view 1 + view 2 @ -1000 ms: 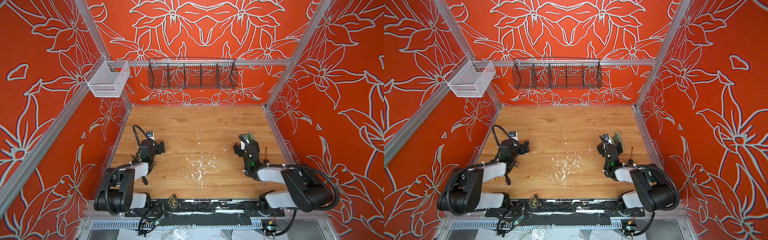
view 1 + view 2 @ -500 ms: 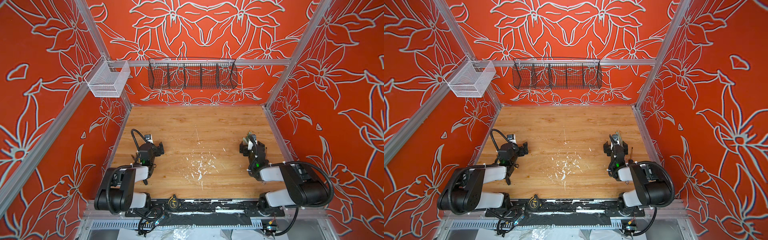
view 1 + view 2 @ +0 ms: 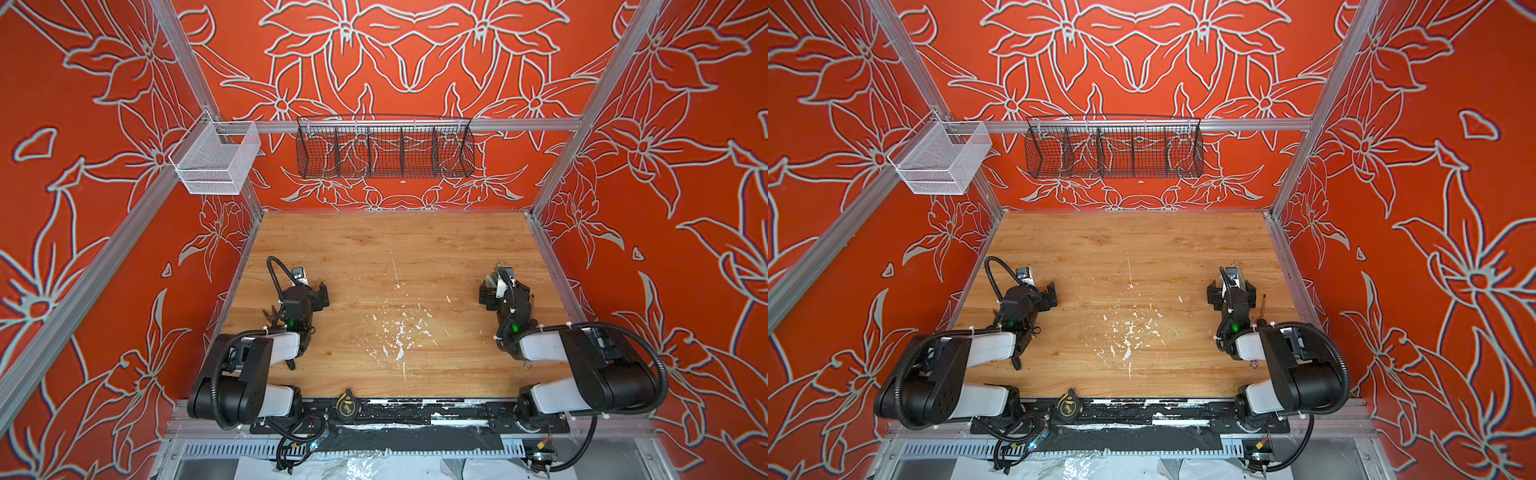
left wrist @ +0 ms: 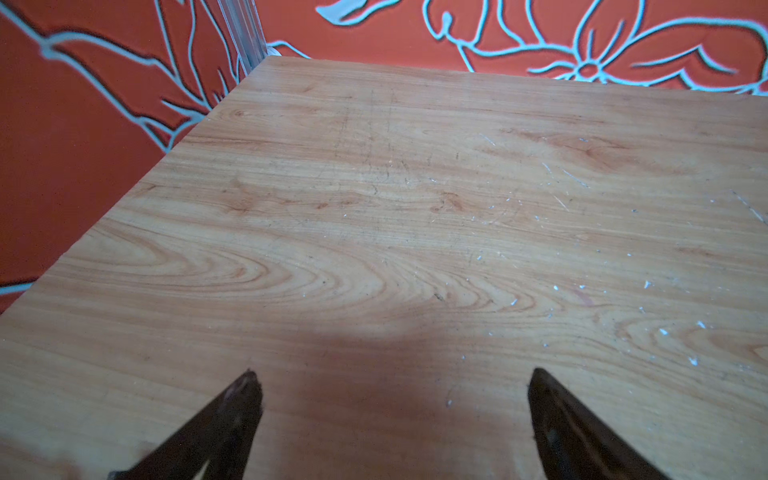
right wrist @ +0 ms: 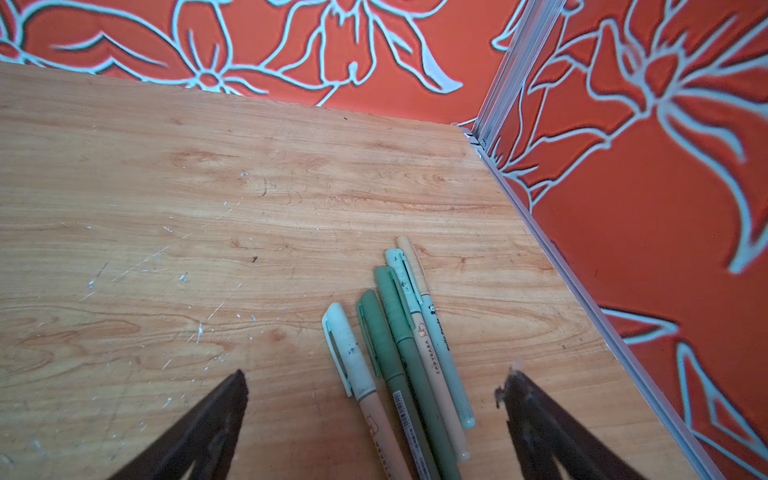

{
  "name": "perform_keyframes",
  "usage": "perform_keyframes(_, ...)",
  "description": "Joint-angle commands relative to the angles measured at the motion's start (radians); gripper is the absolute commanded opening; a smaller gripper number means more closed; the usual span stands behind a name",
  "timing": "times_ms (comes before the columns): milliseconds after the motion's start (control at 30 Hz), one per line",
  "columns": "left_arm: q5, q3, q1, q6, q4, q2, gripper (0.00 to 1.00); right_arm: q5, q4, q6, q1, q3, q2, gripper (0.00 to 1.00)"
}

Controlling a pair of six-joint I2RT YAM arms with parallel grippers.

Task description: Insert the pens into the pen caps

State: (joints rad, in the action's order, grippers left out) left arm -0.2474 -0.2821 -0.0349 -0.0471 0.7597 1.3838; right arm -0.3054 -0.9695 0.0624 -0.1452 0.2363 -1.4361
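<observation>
Right wrist view, largest thing first: wooden table, scratched and dotted with white paint flecks. Low over it the right gripper, dark fingers spread wide, clasping nothing and touching nothing. Between those fingers, nearer the one on the side-wall side, five pens lying flat in a tight fan, barrels touching, cap ends pointing away from the gripper and barrel ends running back beneath it. Fitted with pen caps, all five: from the far finger across, pale mint on a tan barrel, dark green on dark green, mid green on green, pale mint on tan, tan on pale green. Printed along the fourth barrel, "CAPYBARA", clear to read. On the fifth, a small panda picture with dark script below it, too small to read surely. On the dark green barrel a white barcode label, digits illegible; on the first barrel more lettering, also illegible. Left wrist view: left gripper likewise spread wide above bare wood, holding nothing. Seen in both top views, well apart from the right gripper and the pens.
</observation>
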Motion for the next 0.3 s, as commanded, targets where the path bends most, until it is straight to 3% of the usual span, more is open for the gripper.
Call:
perform_keyframes(0,-0.019,-0.013,-0.006,0.013,0.029,0.009,0.97,0.022,-0.01,-0.014,0.005,0.013,0.0,0.97)
perform_keyframes(267,-0.014,-0.013,-0.005,0.015,0.029,0.01,0.97,0.023,-0.011,-0.013,0.006,0.012,0.0,0.97)
